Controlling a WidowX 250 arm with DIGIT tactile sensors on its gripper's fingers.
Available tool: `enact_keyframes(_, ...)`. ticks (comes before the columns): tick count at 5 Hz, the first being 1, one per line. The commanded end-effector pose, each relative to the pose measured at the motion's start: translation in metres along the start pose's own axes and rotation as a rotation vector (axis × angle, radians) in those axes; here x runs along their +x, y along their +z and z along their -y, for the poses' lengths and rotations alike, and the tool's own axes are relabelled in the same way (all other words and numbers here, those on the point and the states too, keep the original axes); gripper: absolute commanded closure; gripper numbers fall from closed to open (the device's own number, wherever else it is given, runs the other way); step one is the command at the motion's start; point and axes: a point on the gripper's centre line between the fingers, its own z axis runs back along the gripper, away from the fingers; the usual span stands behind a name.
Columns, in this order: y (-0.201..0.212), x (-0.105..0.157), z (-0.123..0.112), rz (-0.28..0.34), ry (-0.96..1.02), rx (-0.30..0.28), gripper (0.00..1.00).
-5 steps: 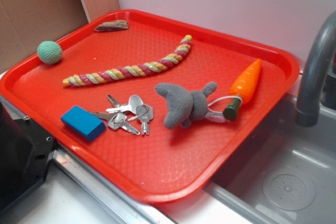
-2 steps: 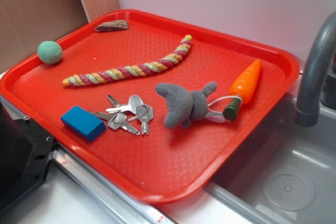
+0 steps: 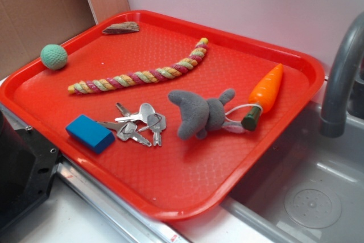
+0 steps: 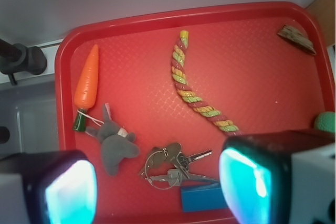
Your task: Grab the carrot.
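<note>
The carrot point(image 3: 266, 92) is orange and glossy with a dark green stub, and lies near the right rim of the red tray point(image 3: 170, 211). A white loop ties its stub to a grey plush point(image 3: 199, 112) beside it. From the wrist view the carrot point(image 4: 86, 80) is at the upper left of the tray point(image 4: 63, 103), above the plush point(image 4: 116, 148). My gripper point(image 4: 157, 190) hangs high over the tray, open, its two glowing pads point(image 4: 71, 192) wide apart with nothing between them. It is out of frame in the exterior view.
On the tray also lie a braided rope point(image 3: 142, 75), a bunch of keys point(image 3: 139, 126), a blue block point(image 3: 90, 133), a green ball point(image 3: 54, 56) and a brown chip point(image 3: 121, 27). A grey faucet point(image 3: 341, 72) and sink point(image 3: 313, 197) are just right of the carrot.
A dark part of the arm showed at the top edge of the exterior view 0.4 s ago and is now out of frame. Nothing on the tray has moved.
</note>
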Motion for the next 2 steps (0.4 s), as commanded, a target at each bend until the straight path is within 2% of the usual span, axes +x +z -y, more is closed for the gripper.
enact_keyframes(1, -0.061, 0.062, 0.061, -0.020, -0.042, 0.055, 0.00)
enact_keyframes(2, -0.084, 0.056, 0.087, -0.047, -0.075, 0.070, 0.00)
